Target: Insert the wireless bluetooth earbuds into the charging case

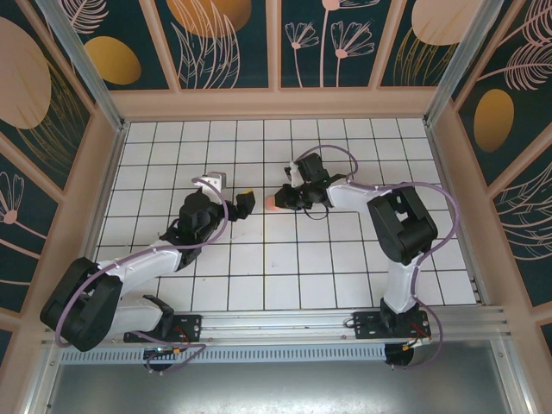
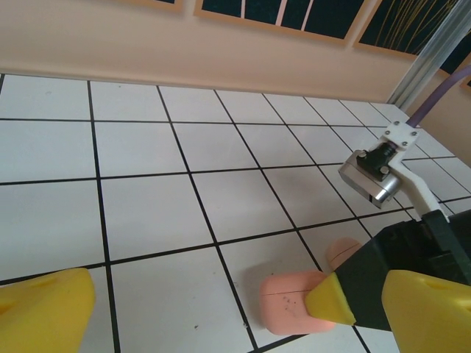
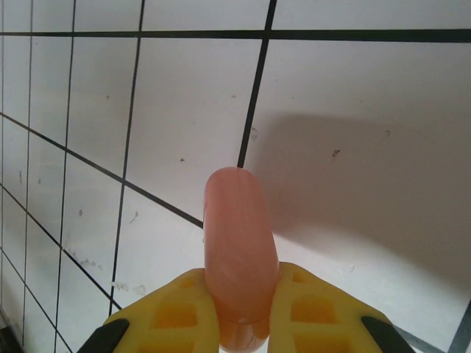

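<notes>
Right claw (image 3: 243, 298) pinching rounded case (image 3: 235, 235), seemingly plastic

We see charging case (image 3: 237, 235): salmon-pink rounded oblong, lid shut | edge-on, pinched by right gripper (image 3: 243, 288) | centre of scene, between left and right

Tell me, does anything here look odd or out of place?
Nothing looks spilled or broken. One oddity: the charging case isn't lying free on the tiles but is pinched in the right end effector, lid seemingly shut. The left end effector hovers open beside it.
</notes>
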Action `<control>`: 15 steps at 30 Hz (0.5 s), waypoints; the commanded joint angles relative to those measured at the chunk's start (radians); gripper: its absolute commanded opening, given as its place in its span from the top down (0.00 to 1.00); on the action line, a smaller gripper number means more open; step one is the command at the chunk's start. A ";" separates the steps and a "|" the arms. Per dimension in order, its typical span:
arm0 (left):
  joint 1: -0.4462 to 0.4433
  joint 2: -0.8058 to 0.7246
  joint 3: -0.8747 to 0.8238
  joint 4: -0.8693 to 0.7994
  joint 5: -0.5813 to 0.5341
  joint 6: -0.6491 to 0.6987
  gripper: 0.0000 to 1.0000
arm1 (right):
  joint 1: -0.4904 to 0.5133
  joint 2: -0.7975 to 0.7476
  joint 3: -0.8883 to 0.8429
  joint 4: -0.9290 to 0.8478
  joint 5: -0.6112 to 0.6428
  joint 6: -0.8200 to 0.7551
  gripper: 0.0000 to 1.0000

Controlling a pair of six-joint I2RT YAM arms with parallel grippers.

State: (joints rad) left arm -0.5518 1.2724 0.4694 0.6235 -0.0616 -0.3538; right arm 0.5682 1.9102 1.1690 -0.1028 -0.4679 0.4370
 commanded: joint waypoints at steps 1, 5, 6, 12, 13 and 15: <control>0.000 0.008 0.029 -0.016 0.001 -0.009 0.01 | -0.008 0.026 0.034 -0.015 0.005 0.022 0.88; 0.000 0.007 0.031 -0.013 -0.005 -0.013 0.01 | -0.014 0.038 0.042 -0.028 0.027 0.022 0.86; 0.000 0.009 0.032 -0.012 -0.006 -0.013 0.01 | -0.014 0.041 0.043 -0.032 0.031 0.023 0.86; 0.000 0.012 0.038 -0.019 -0.010 -0.011 0.01 | -0.015 0.051 0.055 -0.062 0.067 0.026 0.81; 0.000 0.012 0.039 -0.020 -0.010 -0.010 0.01 | -0.015 0.050 0.056 -0.064 0.071 0.026 0.80; -0.001 0.007 0.037 -0.021 -0.010 -0.007 0.01 | -0.016 0.052 0.058 -0.067 0.079 0.029 0.77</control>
State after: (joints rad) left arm -0.5518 1.2751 0.4786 0.6144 -0.0620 -0.3538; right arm 0.5571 1.9388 1.1999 -0.1326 -0.4351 0.4538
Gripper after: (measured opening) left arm 0.988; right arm 0.223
